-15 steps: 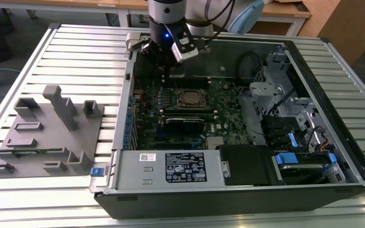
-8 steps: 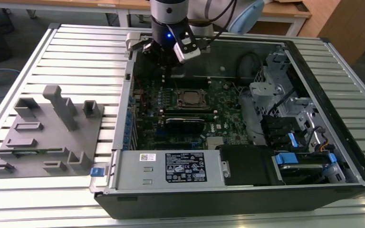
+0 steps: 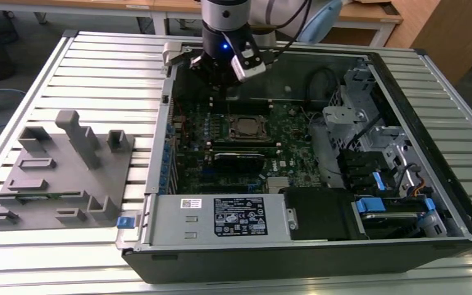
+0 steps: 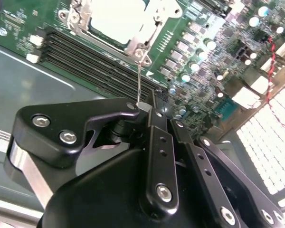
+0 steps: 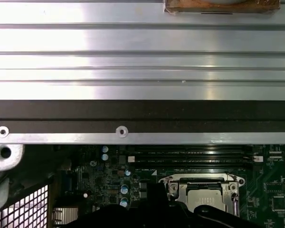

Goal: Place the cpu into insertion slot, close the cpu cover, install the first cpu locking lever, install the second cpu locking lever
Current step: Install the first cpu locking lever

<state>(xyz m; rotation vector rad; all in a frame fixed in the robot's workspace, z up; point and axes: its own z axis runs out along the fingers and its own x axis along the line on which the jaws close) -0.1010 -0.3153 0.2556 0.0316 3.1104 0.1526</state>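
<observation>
**Tabletop** (image 3: 96, 67): slatted aluminium, carrying all items.

**PC case** (image 3: 302, 264): lying on its side w/ side panel off, occupying centre to the exterior view's right. Interior is facing up.

**Arm** (image 3: 224, 15): reaching down from the far side into the far part of the case, toward the exterior view's left.

**Grey fixture** (image 3: 125, 178): resting on the tabletop at the exterior view's left, just beside the case and well apart from the arm.

**Motherboard** (image 3: 294, 144): green, lying flat on the case floor.

**End effector** (image 4: 141, 105): hanging over the board just far of the insertion slot (image 3: 248, 128). In the second wrist view its fingers are sitting together, pinching the free end of a thin wire locking lever (image 4: 139, 80).

**Memory slots** (image 4: 85, 59): long, dark, running across the board between end effector and insertion slot.

**Insertion slot:** sitting approx mid-board, ringed by a silvery metal frame.

**CPU cover** (image 5: 199, 180): lying flat over the slot, cut-out facing up.

**CPU** (image 4: 118, 16): seated inside the slot under the cover, w/ its pale metal top showing through the cut-out.

**Locking lever:** standing raised off the board, running from the slot's far corner up into the end effector. It is not lying alongside the frame.
</observation>
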